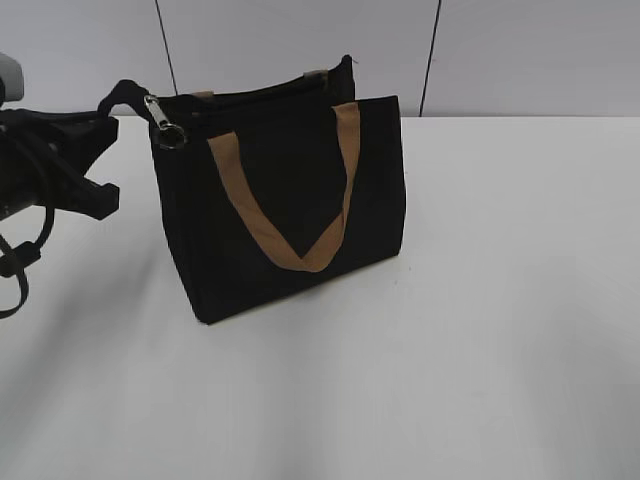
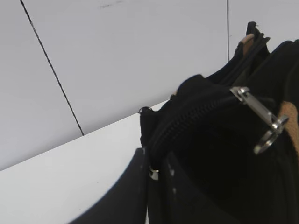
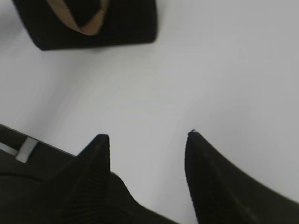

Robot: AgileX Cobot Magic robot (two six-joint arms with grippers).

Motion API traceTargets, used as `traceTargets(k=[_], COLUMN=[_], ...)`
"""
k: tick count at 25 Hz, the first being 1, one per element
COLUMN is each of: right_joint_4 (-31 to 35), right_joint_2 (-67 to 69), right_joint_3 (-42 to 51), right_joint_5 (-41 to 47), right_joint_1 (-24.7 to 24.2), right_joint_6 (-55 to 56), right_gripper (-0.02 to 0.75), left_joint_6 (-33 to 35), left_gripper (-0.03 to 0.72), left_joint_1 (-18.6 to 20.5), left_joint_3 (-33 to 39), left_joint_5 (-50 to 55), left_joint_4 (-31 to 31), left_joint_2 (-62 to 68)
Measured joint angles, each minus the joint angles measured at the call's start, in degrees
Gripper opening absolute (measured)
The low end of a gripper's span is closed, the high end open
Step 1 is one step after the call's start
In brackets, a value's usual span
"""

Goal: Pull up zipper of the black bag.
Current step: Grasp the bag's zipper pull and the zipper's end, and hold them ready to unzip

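Observation:
The black bag (image 1: 285,200) stands upright on the white table, with a tan strap handle (image 1: 290,215) hanging down its front. The zipper's silver pull tab with its ring (image 1: 163,122) hangs at the bag's top left corner, and also shows in the left wrist view (image 2: 261,123). My left gripper (image 1: 108,122) is shut on the black fabric tail at the end of the zip track (image 2: 154,161), just left of the pull tab. My right gripper (image 3: 147,140) is open and empty above bare table, with the bag (image 3: 117,23) lying beyond it. It is out of the exterior view.
The white table (image 1: 480,330) runs out to the right and front of the bag. A pale panelled wall (image 1: 280,40) stands close behind the bag. A dark edge with a pale label (image 3: 25,149) shows at the lower left of the right wrist view.

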Motion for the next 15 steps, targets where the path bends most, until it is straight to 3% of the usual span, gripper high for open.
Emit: traceTargets(k=[5,10,15], right_joint_4=[14.47,18.44,19.31], right_joint_2=[13.79,28.47,45.24], right_joint_3=[-2.96,-8.37,-16.88], right_joint_5=[-7.17,-8.10,-9.57], right_joint_1=[2.04,6.21,15.26], right_joint_6=[-11.29,-19.36,-25.09], right_gripper=[0.396,0.396,0.396], left_joint_6=[0.00,0.00,0.00], left_gripper=[0.021,0.021,0.021], left_joint_1=[0.00,0.00,0.00], left_joint_3=[0.00,0.00,0.00], left_joint_5=[0.11,0.11,0.26], left_joint_4=[0.00,0.04,0.04], left_joint_2=[0.00,0.00,0.00])
